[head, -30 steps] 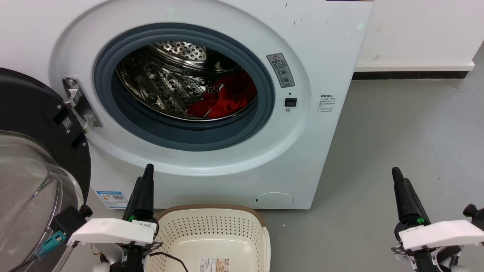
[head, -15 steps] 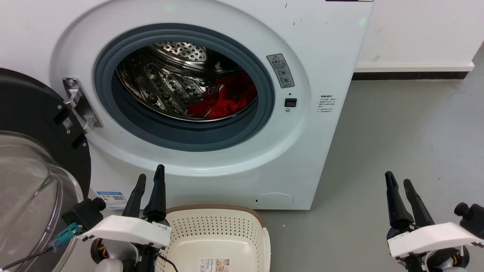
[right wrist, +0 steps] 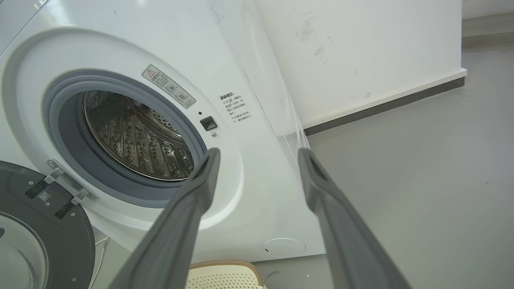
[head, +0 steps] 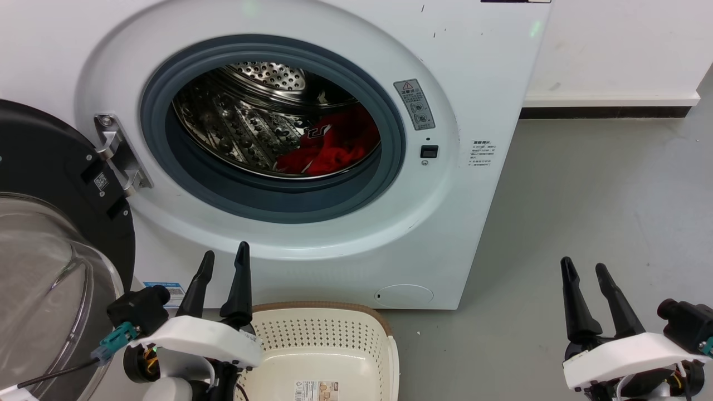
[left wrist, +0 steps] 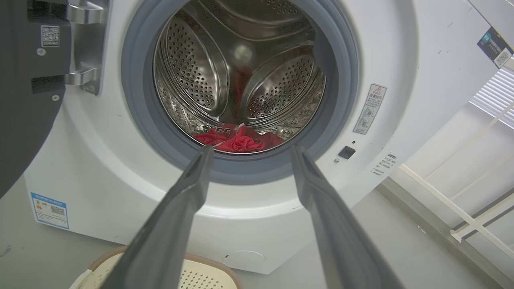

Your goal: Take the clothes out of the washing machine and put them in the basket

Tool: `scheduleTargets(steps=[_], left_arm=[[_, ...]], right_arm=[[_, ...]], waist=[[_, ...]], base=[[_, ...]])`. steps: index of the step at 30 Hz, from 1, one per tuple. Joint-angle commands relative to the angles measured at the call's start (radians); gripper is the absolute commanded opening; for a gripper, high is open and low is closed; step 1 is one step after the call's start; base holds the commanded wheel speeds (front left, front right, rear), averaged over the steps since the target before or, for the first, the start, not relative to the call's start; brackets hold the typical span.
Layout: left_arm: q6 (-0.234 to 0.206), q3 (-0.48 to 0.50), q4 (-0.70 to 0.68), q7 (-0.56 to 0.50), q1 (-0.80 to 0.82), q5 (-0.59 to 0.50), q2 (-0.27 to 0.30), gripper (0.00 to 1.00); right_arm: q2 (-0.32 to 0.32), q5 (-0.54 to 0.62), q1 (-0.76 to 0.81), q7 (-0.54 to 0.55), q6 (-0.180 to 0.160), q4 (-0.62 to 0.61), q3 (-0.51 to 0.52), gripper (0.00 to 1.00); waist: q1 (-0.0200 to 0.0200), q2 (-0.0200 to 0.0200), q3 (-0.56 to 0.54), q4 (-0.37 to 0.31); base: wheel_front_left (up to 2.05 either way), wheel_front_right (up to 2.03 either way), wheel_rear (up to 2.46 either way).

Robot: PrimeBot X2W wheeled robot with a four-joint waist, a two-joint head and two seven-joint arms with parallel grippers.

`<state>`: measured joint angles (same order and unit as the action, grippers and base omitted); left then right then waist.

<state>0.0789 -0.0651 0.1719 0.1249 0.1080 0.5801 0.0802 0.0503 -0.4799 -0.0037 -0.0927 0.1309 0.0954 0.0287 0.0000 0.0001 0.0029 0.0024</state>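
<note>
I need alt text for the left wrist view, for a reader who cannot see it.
The open left gripper points at the open porthole of a white washing machine, where a crumpled red garment lies at the bottom of the steel drum. The brown rim of a cream basket shows below.

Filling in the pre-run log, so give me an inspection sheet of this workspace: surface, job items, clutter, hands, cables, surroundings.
Surface: grey floor.
Job's things: washing machine, door open; clothes lying in the drum; basket on the floor in front, no clothes in it.
Clutter: nothing seen.
Hands: left hand open, empty, by the basket; right hand open, empty, above floor.
Cables: thin dark cable and teal connector at the left wrist.
Surroundings: white wall, dark baseboard.
</note>
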Motion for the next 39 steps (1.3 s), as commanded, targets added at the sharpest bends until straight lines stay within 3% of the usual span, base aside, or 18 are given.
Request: scheduleTargets(steps=[1, 39], left_arm=[[-0.003, -0.008, -0.005, 0.011, 0.023, -0.034, 0.007, 1.0], [-0.057, -0.068, 0.027, 0.098, 0.044, -0.373, 0.027, 1.0]], right_arm=[[0.001, 0.036, 0.001, -0.009, 0.0, -0.017, -0.001, 1.0], [0.0, 0.408, 0.024, -0.073, 0.0, -0.041, -0.015, 1.0]], waist=[[0.0, -0.0001, 0.0, 0.001], [0.0, -0.0001, 0.005, 0.01]], base=[[0.0, 0.0, 0.0], [0.0, 0.0, 0.0]])
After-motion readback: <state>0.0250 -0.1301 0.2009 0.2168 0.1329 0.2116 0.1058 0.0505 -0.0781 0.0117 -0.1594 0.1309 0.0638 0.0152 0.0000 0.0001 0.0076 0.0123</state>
